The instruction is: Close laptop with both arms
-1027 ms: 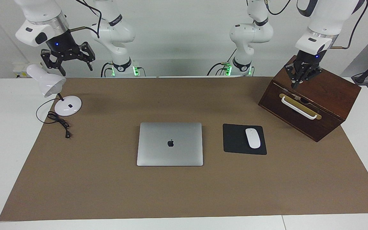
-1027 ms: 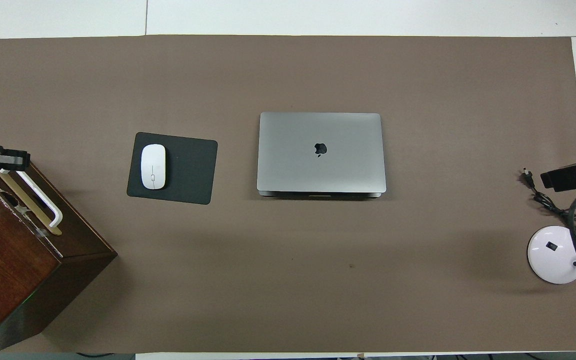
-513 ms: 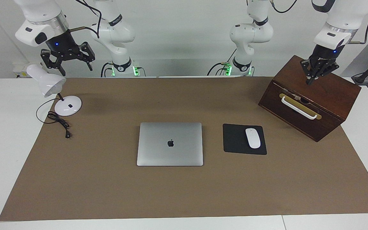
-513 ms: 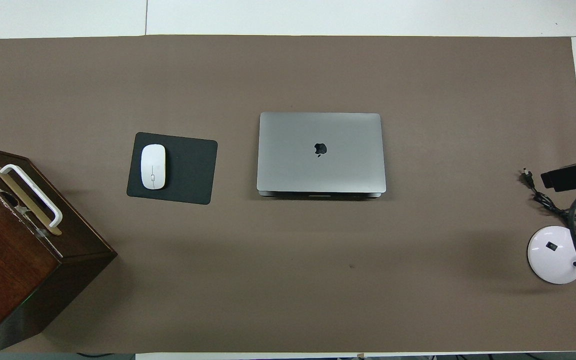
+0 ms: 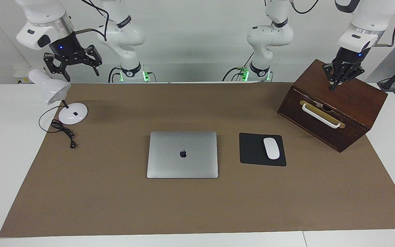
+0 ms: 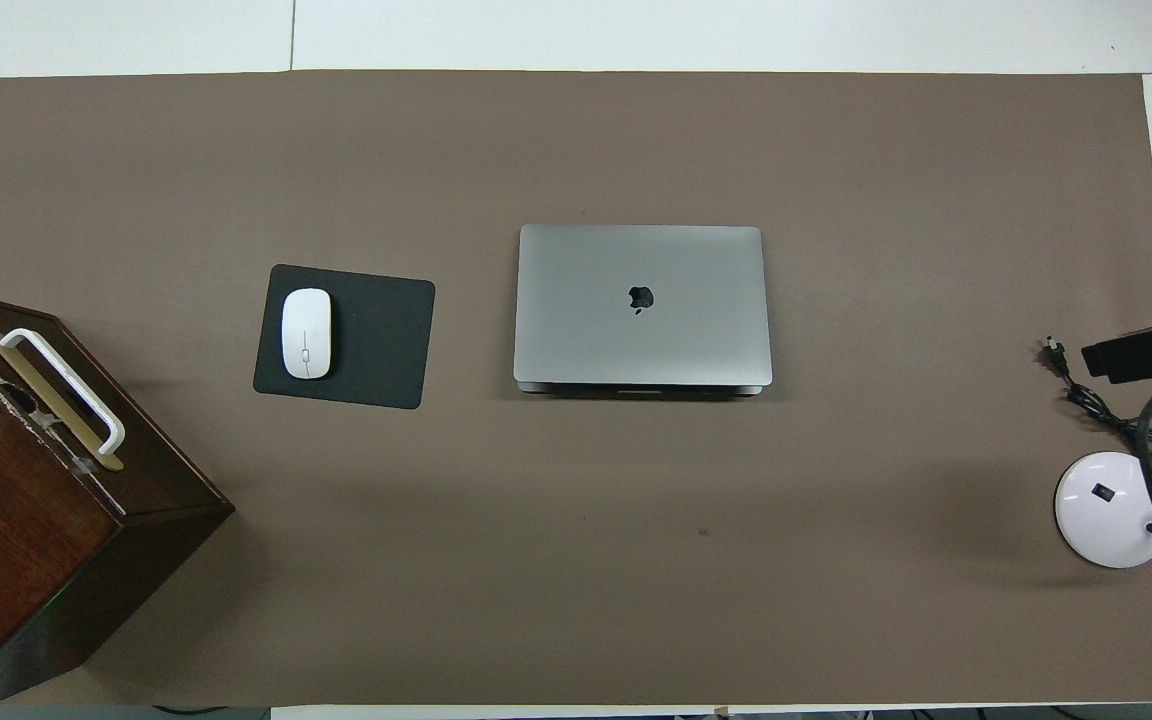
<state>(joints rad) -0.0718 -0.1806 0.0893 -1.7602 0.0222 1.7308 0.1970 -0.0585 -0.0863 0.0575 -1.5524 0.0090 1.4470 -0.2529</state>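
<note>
open brown mat (image 5: pixel 197 209) all round the closed laptop (image 5: pixel 182 154). mouse pad (image 5: pixel 252 149) with mouse (image 5: pixel 271 148) just beside it toward the left arm's end; wooden box (image 5: pixel 334 106) bulks at that end. lamp (image 5: pixel 60 99) and its cable (image 5: pixel 62 130) crowd the right arm's end.

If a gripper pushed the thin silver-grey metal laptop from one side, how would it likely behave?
The thin silver-grey metal laptop lies closed and flat on the brown table cover, so it would probably slide as one stiff slab rather than tip. Its smooth lid looks slippery for fingertips. Being low and thin, its edge gives little to push on.
</note>
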